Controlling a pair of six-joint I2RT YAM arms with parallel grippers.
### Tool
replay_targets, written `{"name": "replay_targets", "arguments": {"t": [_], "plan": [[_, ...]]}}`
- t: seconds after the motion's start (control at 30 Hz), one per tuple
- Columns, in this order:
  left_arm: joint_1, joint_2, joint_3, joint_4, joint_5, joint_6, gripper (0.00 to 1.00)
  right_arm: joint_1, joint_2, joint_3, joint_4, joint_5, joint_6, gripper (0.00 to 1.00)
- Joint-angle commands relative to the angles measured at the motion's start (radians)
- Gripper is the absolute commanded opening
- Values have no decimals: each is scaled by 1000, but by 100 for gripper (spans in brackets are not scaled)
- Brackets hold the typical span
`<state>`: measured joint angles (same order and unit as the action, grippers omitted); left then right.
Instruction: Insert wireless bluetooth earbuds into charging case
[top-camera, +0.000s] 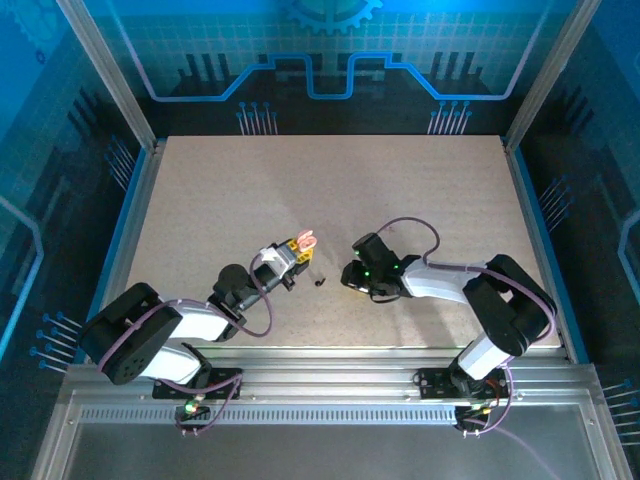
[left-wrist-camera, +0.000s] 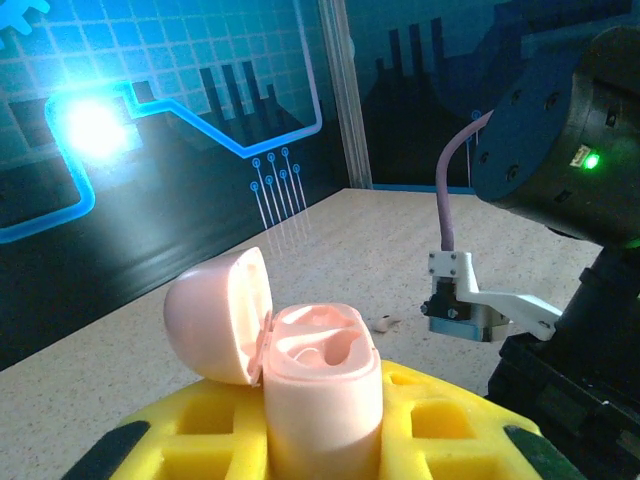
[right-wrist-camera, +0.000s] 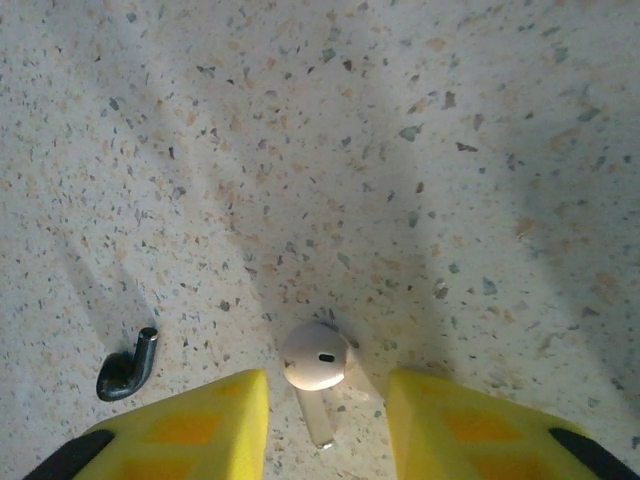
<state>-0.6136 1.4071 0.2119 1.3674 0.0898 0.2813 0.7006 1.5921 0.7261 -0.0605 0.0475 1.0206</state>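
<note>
My left gripper (top-camera: 297, 250) is shut on the charging case (left-wrist-camera: 320, 385), a small pink case held upright between yellow fingers (left-wrist-camera: 200, 435). Its lid (left-wrist-camera: 218, 315) is flipped open to the left, and the two sockets look empty. A white earbud (right-wrist-camera: 318, 357) lies on the table with its stem toward the camera. It sits between the yellow fingers (right-wrist-camera: 190, 430) of my open right gripper (right-wrist-camera: 325, 425), which do not touch it. A small black comma-shaped earbud (right-wrist-camera: 127, 364) lies to its left, outside the fingers. From above, the black earbud (top-camera: 320, 281) lies between the two grippers, with the right gripper (top-camera: 348, 277) low beside it.
The speckled beige tabletop (top-camera: 330, 190) stretches bare behind the grippers to blue walls and metal corner posts (top-camera: 110, 75). In the left wrist view the right arm's black wrist (left-wrist-camera: 560, 140) and its camera bracket (left-wrist-camera: 470, 305) stand close on the right, with a small pale mark on the table beyond the case.
</note>
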Motion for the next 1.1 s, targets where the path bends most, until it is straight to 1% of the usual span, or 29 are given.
{"name": "replay_targets", "arguments": {"t": [0.0, 0.13, 0.3, 0.4, 0.47, 0.5, 0.53, 0.67, 0.8, 0.9, 1.07], "plan": [[-6, -8, -7, 32, -6, 34, 17, 14, 8, 37, -73, 38, 0, 39], [-6, -24, -13, 16, -14, 44, 18, 18, -21, 95, -168, 53, -52, 40], [-5, -57, -22, -11, -12, 28, 18, 22, -76, 212, -364, 86, -183, 41], [-6, -96, -19, -71, -7, 24, 18, 22, -84, 265, -491, 93, -239, 42], [-5, -127, -16, -114, -10, 30, 18, 19, -84, 286, -541, 92, -279, 47], [-5, -142, -16, -133, -12, 35, 18, 19, -81, 293, -556, 84, -306, 52], [-5, -157, -17, -152, -15, 39, 18, 18, -75, 308, -583, 89, -312, 53], [-5, -209, -18, -224, -22, 46, 18, 8, 0, 400, -704, 78, -355, 51], [-6, -246, -19, -273, -17, 44, 18, 0, 138, 530, -850, 57, -373, 49], [-6, -251, -20, -277, -9, 44, 18, 2, 215, 595, -894, 50, -398, 49], [-5, -268, -16, -299, -18, 48, 18, -7, 296, 683, -912, 29, -423, 47]]}}
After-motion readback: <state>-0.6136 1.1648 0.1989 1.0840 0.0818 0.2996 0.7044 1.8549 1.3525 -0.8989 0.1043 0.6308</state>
